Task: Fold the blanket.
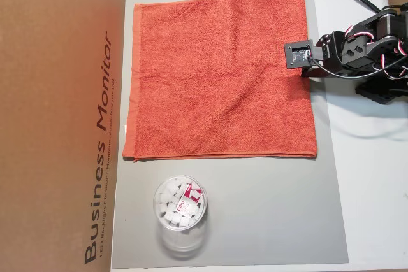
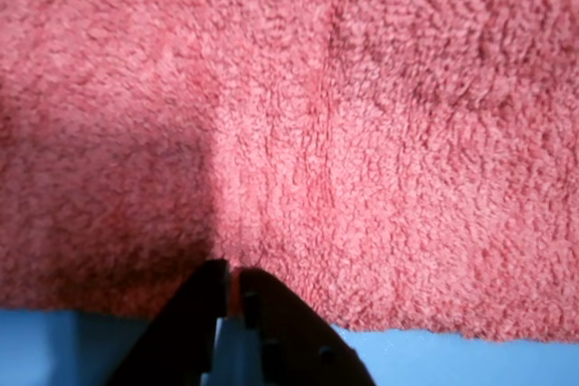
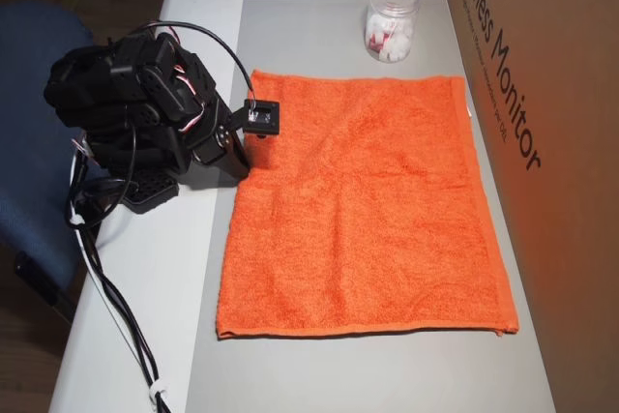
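The orange-red blanket [image 1: 217,74] lies spread flat on the grey mat [image 1: 268,208], its hemmed strip along the left side in an overhead view. My gripper [image 2: 228,270] is down at the middle of one blanket edge, the right edge in an overhead view [image 1: 305,67] and the left edge in the other overhead view [image 3: 244,150]. In the wrist view the two dark fingers [image 2: 194,323] are pressed almost together on the terry cloth, which puckers into a crease running up from the tips. The mat shows as a blue strip below the edge.
A clear plastic tub [image 1: 180,211] with small white pieces stands on the mat beyond the blanket's near corner. A large cardboard monitor box [image 1: 57,119] walls off the side opposite the arm. The arm's base [image 3: 126,113] and cables sit on the white table.
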Tool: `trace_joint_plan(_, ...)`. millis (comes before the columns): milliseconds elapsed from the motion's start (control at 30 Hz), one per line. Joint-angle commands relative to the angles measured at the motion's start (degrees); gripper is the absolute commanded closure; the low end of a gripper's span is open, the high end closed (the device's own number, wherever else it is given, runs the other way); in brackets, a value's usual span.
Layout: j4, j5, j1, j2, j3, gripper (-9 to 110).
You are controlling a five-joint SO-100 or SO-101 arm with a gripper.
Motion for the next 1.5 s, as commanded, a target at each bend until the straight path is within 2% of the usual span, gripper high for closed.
trace_joint_plan(0,0.0,-0.44,-0.09,0.44,0.44,102)
trace_joint_plan(1467,0.35,-0.44,0.53,-0.53,-0.97,101)
